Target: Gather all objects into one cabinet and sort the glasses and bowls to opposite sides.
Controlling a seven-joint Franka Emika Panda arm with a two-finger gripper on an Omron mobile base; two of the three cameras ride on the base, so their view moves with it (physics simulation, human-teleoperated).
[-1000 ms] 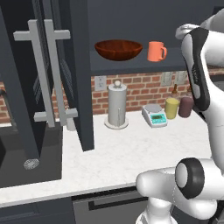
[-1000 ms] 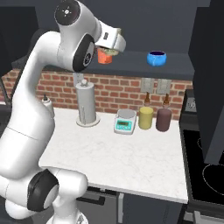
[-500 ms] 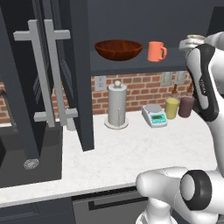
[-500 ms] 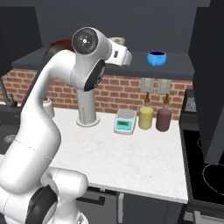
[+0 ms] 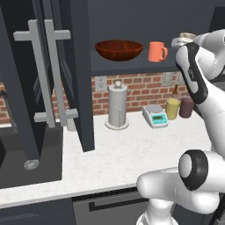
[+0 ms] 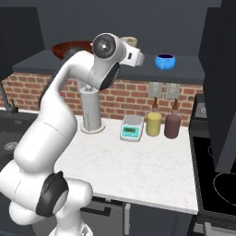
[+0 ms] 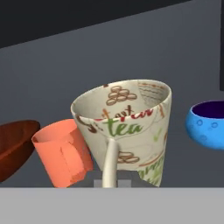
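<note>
My gripper (image 7: 112, 180) is shut on the cream cup (image 7: 127, 129), which has brown and green print and tilts slightly. I hold it up at the cabinet shelf (image 5: 132, 66). Left of the cup stand the orange mug (image 7: 61, 153) and the wide brown bowl (image 7: 13, 146); the small blue bowl (image 7: 209, 124) is on its right. From the right base view, the cup (image 6: 129, 41) sits between the brown bowl (image 6: 69, 47) and the blue bowl (image 6: 165, 60). The left base view puts the cup (image 5: 188, 35) right of the mug (image 5: 157, 51) and the brown bowl (image 5: 118, 49).
The cabinet's open door (image 5: 72, 70) with bar handles juts out on the left; another open door (image 6: 223, 78) stands on the right. On the counter below are a paper-towel holder (image 5: 117, 105), a scale (image 5: 155, 116), a yellow bottle (image 5: 173, 107) and a brown bottle (image 5: 186, 107). Stove (image 6: 216, 161) at right.
The hand has carried the cup sideways along the shelf, from in front of the orange mug to the gap between the mug and the blue bowl.
</note>
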